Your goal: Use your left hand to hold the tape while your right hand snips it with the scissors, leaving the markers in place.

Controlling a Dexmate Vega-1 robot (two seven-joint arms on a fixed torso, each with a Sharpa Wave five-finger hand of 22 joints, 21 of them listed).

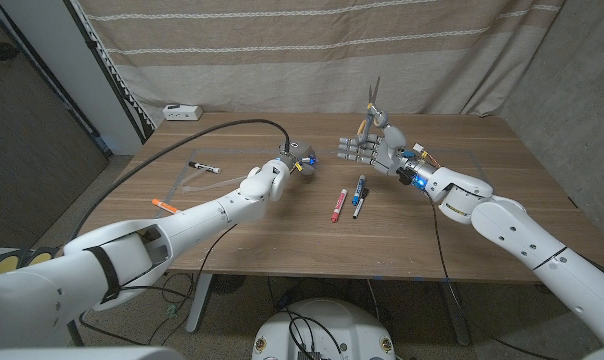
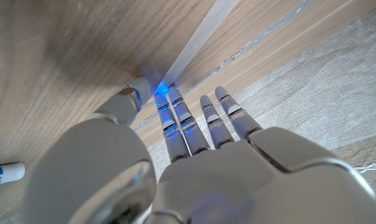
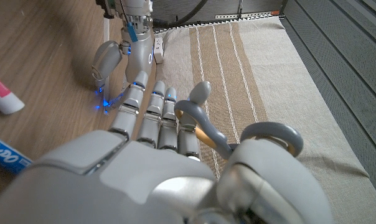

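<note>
so the left hand (image 1: 287,167) is pinching the end of the clear tape (image 2: 203,34) near mid-table, and the right hand (image 1: 374,148) grips the scissors (image 1: 372,108), blades up, just beside it. markers (image 1: 348,199) sit untouched. looks like the snip isn't done yet.

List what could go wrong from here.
1. The right hand holds the scissors with blades pointing up, not at the tape; turning them may loosen the grip.
2. The left hand pinches the clear tape at its fingertips, so it may slip out. The tape is also hard to see, so a snip could miss.
3. The markers lie just in front of the right hand and could get knocked.
</note>
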